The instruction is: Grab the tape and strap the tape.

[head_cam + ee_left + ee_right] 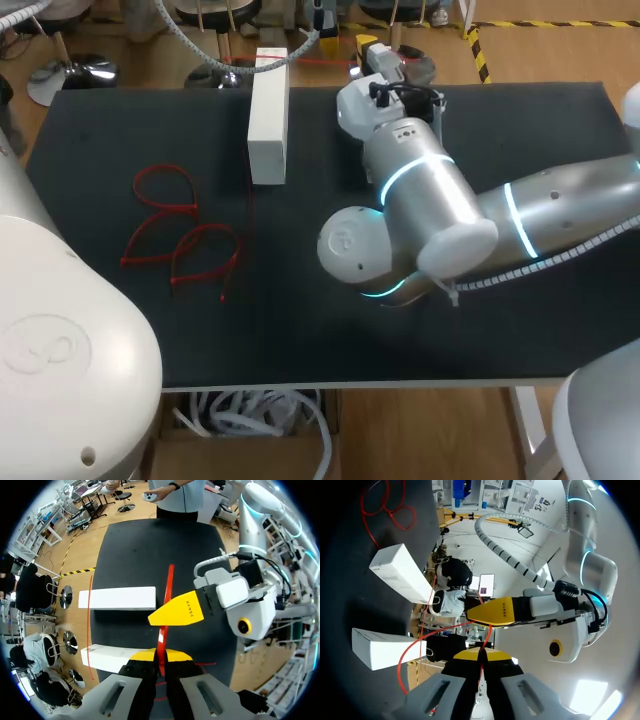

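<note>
Currently strapping, we are judging: left claw (161,656) pinching red tape (169,582), right claw (481,655) pinching same tape; next move needing one end feeding through other, finely aligned.

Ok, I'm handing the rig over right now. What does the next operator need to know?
Left claw: shut on the red strap.
Right claw: shut on the same strap, close beside the left claw, near the far edge of the table.
Other things: two white boxes lie on the table near the claws. Spare red loops lie on its left part.
Done: both claws have grabbed the strap.
Left: threading and cinching it. I cannot tell whether its end is threaded yet.
</note>
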Robot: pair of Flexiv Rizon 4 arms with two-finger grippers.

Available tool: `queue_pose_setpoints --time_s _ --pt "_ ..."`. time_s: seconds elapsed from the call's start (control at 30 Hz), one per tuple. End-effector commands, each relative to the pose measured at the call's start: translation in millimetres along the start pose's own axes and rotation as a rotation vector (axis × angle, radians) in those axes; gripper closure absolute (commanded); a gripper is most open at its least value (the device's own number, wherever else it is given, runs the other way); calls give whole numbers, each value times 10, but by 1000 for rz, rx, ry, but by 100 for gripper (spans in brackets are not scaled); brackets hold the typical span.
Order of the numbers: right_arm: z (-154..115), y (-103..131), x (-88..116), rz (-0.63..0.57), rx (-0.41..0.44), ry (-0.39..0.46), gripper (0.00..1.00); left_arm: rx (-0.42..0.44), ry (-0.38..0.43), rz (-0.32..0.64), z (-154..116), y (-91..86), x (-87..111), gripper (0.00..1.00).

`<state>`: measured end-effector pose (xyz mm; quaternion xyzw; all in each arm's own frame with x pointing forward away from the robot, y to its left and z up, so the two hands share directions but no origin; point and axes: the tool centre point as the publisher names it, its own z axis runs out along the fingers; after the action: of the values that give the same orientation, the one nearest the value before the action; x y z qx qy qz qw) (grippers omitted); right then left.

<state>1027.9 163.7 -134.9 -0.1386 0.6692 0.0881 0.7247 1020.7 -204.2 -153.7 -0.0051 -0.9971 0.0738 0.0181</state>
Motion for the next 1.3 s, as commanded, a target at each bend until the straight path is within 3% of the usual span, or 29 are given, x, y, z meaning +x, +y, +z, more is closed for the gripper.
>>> queue_pose_setpoints --time_s 0.03,0.53,0.57,0.6,0.63,0.67,0.7,0.8,0.93,1.2,1.3 --pt "-17 30 -1 -2 13 2 100 -3 2 1 -6 -17 -5 100" --pt "-49 -44 -106 67 -5 0 100 -3 2 1 -6 -17 -5 100" --pt "-50 -50 -117 76 -6 1 72 -3 2 1 -6 -17 -5 100" --pt "-50 -55 -129 83 -5 0 53 -3 2 1 -6 -17 -5 100" --pt "-50 -59 -138 86 -5 0 40 -3 2 1 -6 -17 -5 100" --pt "-52 -67 -149 88 -6 1 34 -3 2 1 -6 -17 -5 100" --pt "-55 -74 -160 94 -7 0 35 -3 2 1 -6 -17 -5 100" --pt "-82 -98 -191 102 -13 0 51 -3 2 1 -6 -17 -5 100" --pt "-158 -135 -204 105 -28 -1 61 -3 2 1 -6 -17 -5 100" --pt "-468 -272 -281 116 -93 -1 60 -3 2 1 -6 -17 -5 100" --pt "-610 -363 -351 131 -131 -9 65 -3 2 1 -6 -17 -5 100"
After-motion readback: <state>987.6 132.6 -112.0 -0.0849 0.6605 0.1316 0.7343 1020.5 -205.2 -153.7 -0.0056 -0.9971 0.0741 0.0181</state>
